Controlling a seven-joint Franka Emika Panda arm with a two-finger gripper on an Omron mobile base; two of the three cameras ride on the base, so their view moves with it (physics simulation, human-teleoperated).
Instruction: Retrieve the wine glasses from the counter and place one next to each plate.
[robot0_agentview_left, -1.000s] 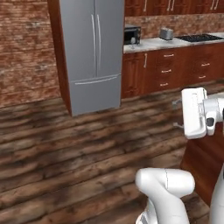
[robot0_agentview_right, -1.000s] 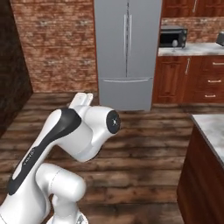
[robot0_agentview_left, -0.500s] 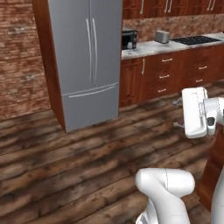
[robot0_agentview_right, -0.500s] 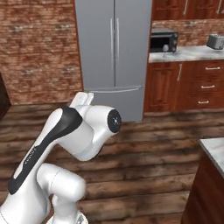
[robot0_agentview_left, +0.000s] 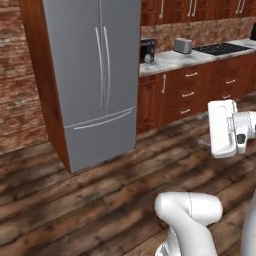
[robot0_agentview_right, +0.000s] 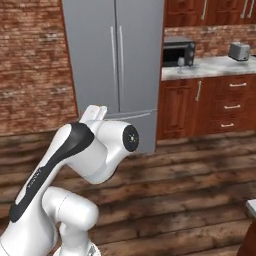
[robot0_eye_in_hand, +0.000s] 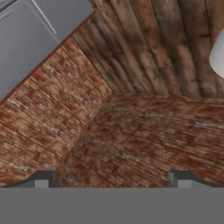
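Where the desk (robot0_agentview_right: 220, 64) meets the fridge (robot0_agentview_right: 115, 60), one wine glass (robot0_agentview_right: 180, 62) stands upright before the microwave (robot0_agentview_right: 179, 50).
Toaster (robot0_agentview_right: 239, 50) farther along the same desk; left base view adds a black cooktop (robot0_agentview_left: 220, 48). Gripper (robot0_eye_in_hand: 112, 178) empty, tips spread wide, facing brick wall (robot0_eye_in_hand: 87, 131) and wood floor (robot0_eye_in_hand: 153, 48).

Wine glass (robot0_agentview_right: 180, 64) on counter (robot0_agentview_right: 210, 66); fridge (robot0_agentview_right: 114, 70) left.

No legible text or labels anywhere.
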